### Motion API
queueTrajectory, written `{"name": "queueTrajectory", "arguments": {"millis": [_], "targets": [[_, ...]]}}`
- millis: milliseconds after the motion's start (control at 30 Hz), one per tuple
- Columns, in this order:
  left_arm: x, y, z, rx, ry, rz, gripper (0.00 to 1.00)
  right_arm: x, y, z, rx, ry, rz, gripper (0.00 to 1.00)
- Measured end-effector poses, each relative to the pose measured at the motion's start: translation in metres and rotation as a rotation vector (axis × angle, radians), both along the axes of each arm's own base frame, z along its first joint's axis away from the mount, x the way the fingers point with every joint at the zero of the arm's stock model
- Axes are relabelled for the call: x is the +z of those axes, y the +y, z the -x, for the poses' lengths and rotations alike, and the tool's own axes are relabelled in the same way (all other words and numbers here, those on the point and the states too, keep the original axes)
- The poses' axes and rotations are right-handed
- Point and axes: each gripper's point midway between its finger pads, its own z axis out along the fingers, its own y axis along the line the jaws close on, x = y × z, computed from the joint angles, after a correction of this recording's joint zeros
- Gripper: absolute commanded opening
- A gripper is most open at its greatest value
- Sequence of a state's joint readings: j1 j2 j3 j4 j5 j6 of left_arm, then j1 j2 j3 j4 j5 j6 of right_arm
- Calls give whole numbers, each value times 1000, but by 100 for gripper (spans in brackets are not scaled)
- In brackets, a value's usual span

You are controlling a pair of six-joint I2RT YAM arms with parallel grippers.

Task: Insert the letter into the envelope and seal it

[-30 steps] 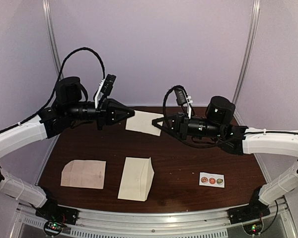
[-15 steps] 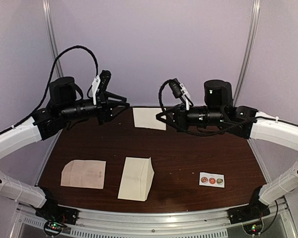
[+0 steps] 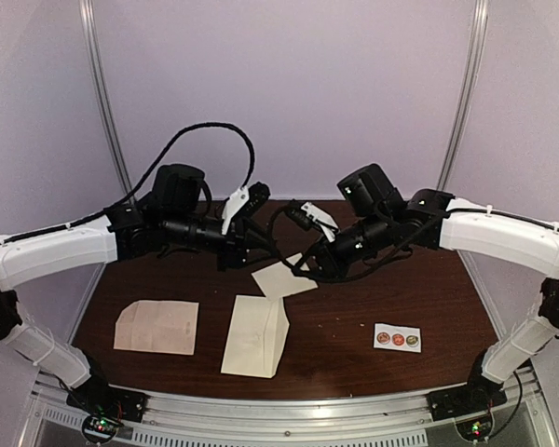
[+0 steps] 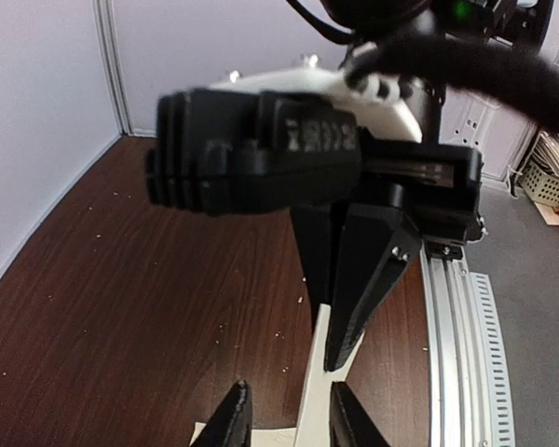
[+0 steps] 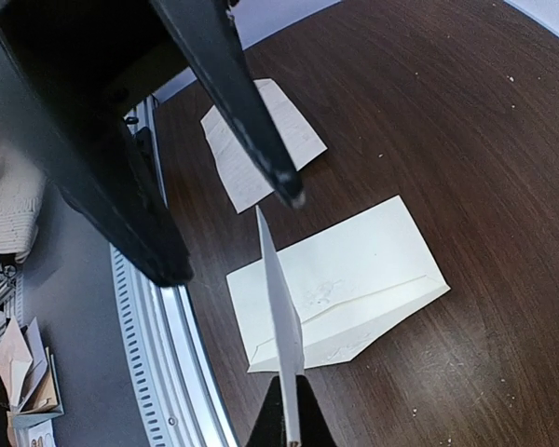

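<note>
The cream envelope (image 3: 255, 335) lies flat near the table's front edge, its pointed flap facing right; it also shows in the right wrist view (image 5: 363, 270). My right gripper (image 3: 304, 268) (image 5: 287, 424) is shut on the letter (image 3: 281, 279), a pale sheet held above the table and seen edge-on (image 5: 279, 307). My left gripper (image 3: 266, 255) (image 4: 289, 421) faces it from the left, open. The letter's free edge (image 4: 319, 382) stands between the left fingers, close to the right-hand one, and I cannot tell whether it touches.
A pinkish creased sheet (image 3: 156, 326) (image 5: 259, 140) lies left of the envelope. A small white strip of round stickers (image 3: 397, 337) sits at the front right. The dark wooden table (image 3: 429, 289) ends in a metal rail (image 3: 289, 410) at the near edge.
Both arms came forward and down from the back of the table to its middle. The letter travelled with the right gripper. The left gripper went from shut to open.
</note>
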State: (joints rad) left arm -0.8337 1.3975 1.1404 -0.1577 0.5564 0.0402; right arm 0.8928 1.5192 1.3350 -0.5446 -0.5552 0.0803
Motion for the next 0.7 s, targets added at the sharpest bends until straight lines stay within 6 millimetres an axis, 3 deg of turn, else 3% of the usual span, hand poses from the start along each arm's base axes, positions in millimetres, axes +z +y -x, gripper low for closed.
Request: {"name": "queueTrajectory", "arguments": {"millis": [133,267,567,700], "targets": [[-16,-7,10,-47,28,-44,31,6,1,5,35,-4,-7,0],[-20,-9,15,-74,38,-54,18,6,1,9,51,1,-5,0],[-30,-12,14,-90,61,-83,19,9,4,16,88,25,-28,0],[-33,-13,14,-93,67,-87,9,9,4,17,90,25,-28,0]]}}
